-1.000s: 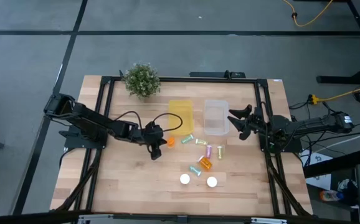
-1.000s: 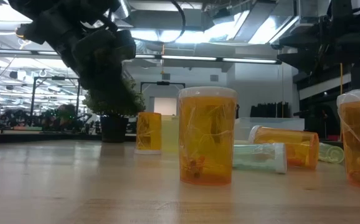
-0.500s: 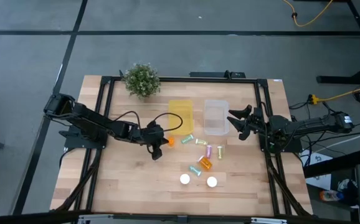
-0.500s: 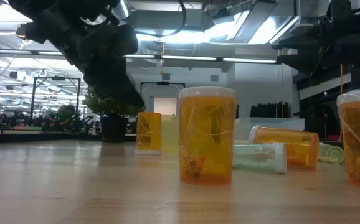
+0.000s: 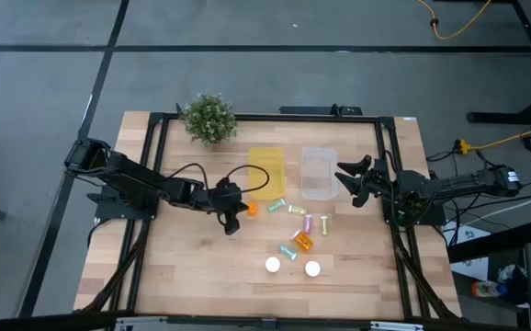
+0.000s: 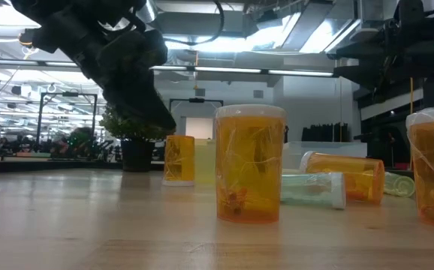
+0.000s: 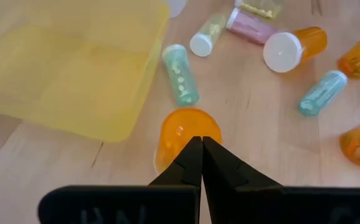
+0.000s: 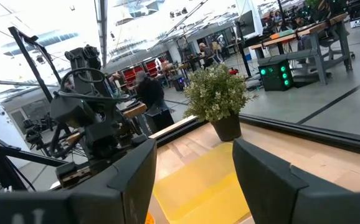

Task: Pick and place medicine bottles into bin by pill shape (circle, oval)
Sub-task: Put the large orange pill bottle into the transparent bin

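Note:
My left gripper [image 5: 237,214] [image 7: 202,142] is shut and empty. It hangs just above and left of an orange bottle [image 5: 252,209] [image 7: 189,132] that stands upside down on its white cap by the near corner of the yellow bin [image 5: 266,171]. In the low view the gripper [image 6: 164,120] stands clear above this bottle [image 6: 179,159]. More bottles lie or stand toward the table's middle: a teal vial [image 5: 276,204], a cream vial [image 5: 295,210], a pink vial [image 5: 308,222], a lying orange bottle [image 5: 302,242], and two upright white-capped ones [image 5: 273,265] [image 5: 312,268]. My right gripper [image 5: 348,180] [image 8: 195,186] is open and empty, beside the clear bin [image 5: 319,172].
A green potted plant [image 5: 209,118] stands at the far left corner. The two bins sit side by side at the far middle. A black frame [image 5: 155,165] runs around the table. Bare wood lies along the near edge and the left side.
My left gripper, still shut, has stayed about in place, drifting only slightly. The bottles have not moved.

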